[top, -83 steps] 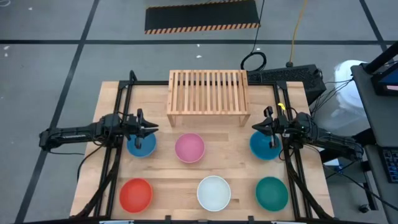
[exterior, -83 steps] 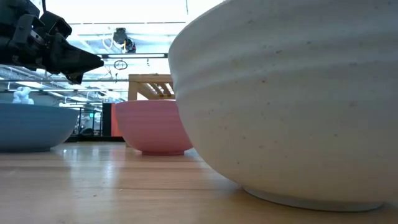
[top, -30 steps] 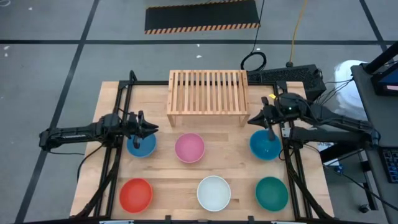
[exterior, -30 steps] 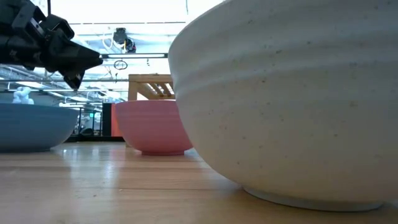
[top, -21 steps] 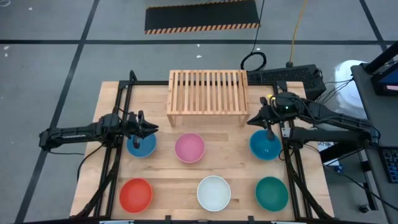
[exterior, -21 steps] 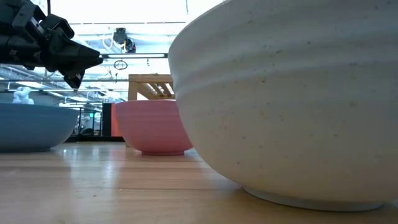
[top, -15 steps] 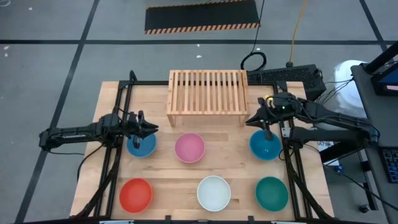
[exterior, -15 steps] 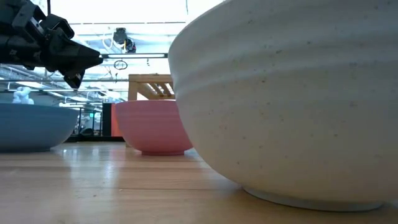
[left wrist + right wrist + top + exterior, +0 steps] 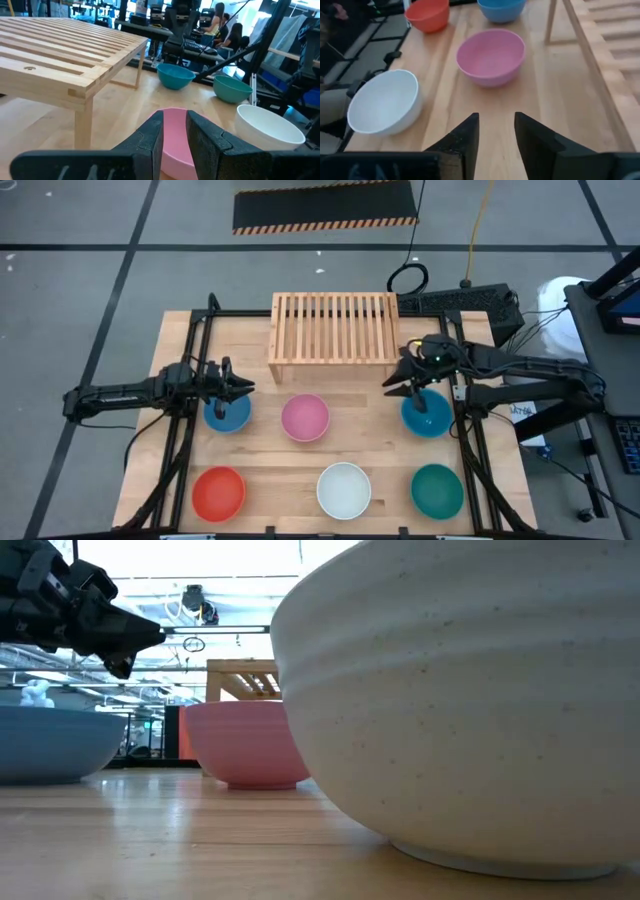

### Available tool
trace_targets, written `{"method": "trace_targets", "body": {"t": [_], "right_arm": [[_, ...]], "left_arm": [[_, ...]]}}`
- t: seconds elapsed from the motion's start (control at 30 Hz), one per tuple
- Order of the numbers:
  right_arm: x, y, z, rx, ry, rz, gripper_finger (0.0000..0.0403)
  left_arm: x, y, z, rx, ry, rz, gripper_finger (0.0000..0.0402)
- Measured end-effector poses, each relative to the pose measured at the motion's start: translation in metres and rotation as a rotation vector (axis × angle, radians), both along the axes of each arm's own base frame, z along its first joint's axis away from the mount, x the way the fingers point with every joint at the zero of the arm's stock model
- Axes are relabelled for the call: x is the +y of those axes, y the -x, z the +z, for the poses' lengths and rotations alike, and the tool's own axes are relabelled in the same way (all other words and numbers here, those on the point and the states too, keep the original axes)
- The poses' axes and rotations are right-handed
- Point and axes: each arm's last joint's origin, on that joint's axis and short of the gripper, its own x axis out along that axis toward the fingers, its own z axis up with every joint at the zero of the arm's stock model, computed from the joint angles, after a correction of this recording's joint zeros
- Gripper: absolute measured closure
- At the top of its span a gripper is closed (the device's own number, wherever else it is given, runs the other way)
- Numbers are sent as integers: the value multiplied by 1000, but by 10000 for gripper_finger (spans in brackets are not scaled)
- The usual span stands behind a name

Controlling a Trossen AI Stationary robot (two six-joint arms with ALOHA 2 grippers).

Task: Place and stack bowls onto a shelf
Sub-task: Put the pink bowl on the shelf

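Light-wood plank tabletop (image 9: 270, 460) on a grey tiled floor (image 9: 100, 260); workshop room behind.

Left hand (image 9: 243, 388), fingers narrowly apart, above the left blue round plastic bowl (image 9: 227, 414).

Low slatted light-wood shelf (image 9: 334, 335) at the back centre, bare.

Front rows: red bowl (image 9: 218, 492), pink bowl (image 9: 305, 417), white bowl (image 9: 343, 489), teal-green bowl (image 9: 437, 490), all empty.

Right hand (image 9: 393, 383), fingers apart, beside the right blue bowl (image 9: 428, 415).

Left wrist view alone shows seated people (image 9: 220, 25).

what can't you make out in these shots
- Low view: the white bowl fills most of the frame, hiding the right-hand bowls and most of the shelf.
- Low view: the blue bowl is cut off by the left edge.
- High view: the right pincer overlaps the right blue bowl; contact cannot be told.
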Motion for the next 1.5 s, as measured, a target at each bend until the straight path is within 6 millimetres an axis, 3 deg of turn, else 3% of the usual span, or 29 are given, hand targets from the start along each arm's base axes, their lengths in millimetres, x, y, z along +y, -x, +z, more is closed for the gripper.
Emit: {"method": "trace_targets", "body": {"t": [0.17,0.5,0.8,1.5], "right_arm": [[5,-22,-5,-27,-32,21,267],[15,-64,-20,-121,115,64,265],[26,-85,-43,-57,196,75,266],[68,-141,-51,-24,511,359,266]], "left_arm": [[0,0,-1,7,0,-8,314],[-2,0,-5,54,6,-51,314],[-2,0,-6,56,-12,-54,314],[-2,0,-5,54,-17,-54,314]]}}
